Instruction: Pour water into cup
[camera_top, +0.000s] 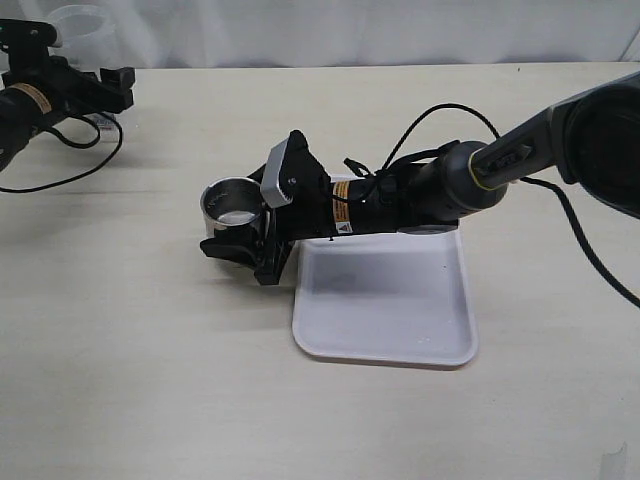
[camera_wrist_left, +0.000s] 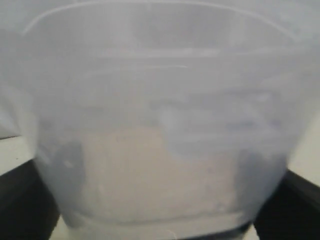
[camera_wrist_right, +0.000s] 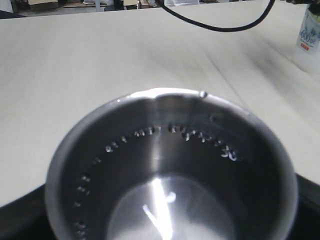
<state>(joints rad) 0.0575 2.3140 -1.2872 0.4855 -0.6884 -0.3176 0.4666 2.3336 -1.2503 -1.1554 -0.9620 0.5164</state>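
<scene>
The steel cup (camera_top: 232, 203) stands on the table left of the tray. My right gripper (camera_top: 233, 240) reaches across the tray and is shut on the cup, with a black finger (camera_wrist_right: 17, 217) on each side. In the right wrist view the cup (camera_wrist_right: 165, 150) fills the frame. Droplets ring its inner wall, and a little clear water (camera_wrist_right: 172, 212) glints at the bottom. My left gripper (camera_top: 105, 88) at the far left is open around the transparent container (camera_top: 85, 30). The container (camera_wrist_left: 160, 125) fills the left wrist view between the dark fingers (camera_wrist_left: 22, 200).
A white tray (camera_top: 390, 300) lies right of the cup, under my right arm. The labelled container also shows far off in the right wrist view (camera_wrist_right: 307, 40). A black cable (camera_top: 75, 170) loops on the table by the left arm.
</scene>
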